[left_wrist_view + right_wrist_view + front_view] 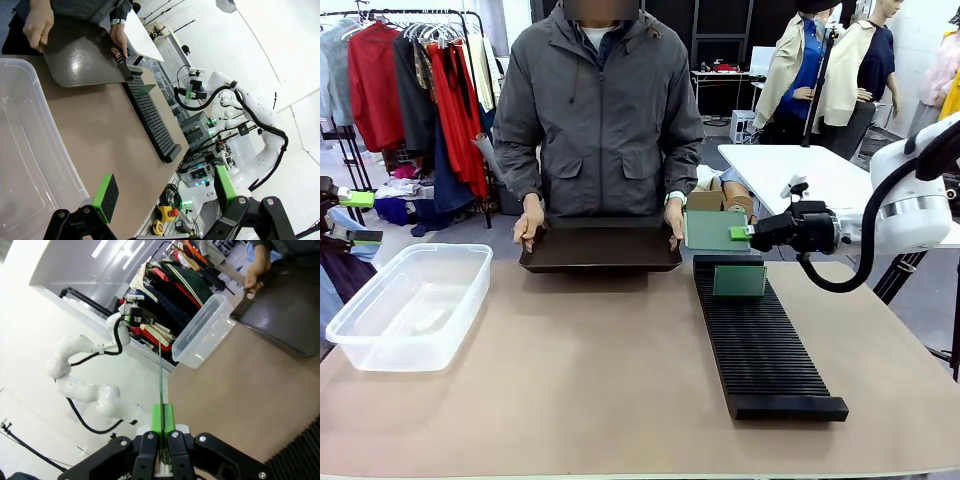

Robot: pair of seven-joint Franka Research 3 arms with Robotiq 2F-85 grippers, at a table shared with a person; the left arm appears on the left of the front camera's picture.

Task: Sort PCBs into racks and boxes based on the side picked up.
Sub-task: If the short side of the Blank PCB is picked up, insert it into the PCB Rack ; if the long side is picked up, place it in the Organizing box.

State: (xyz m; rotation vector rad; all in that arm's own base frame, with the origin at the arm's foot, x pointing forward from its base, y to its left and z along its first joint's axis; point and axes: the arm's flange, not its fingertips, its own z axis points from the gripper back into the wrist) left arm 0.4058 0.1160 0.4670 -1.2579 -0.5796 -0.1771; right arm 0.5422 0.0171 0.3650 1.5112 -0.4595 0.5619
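Note:
My right gripper (742,233) is shut on a green PCB (713,230), which it holds upright above the far end of the long black rack (760,345). In the right wrist view this PCB (160,380) shows edge-on between the shut pads (158,419). Another PCB (740,281) stands in a slot near the rack's far end and also shows in the left wrist view (147,90). The clear tub (410,305) sits empty at the table's left. My left gripper (165,192) is open, with nothing in it, beside the tub (30,150).
The person at the far side holds a smooth dark tray (600,250) by both ends, tilted at the table's edge. Bare tabletop (590,370) lies between tub and rack. A white table (810,170) stands behind at the right.

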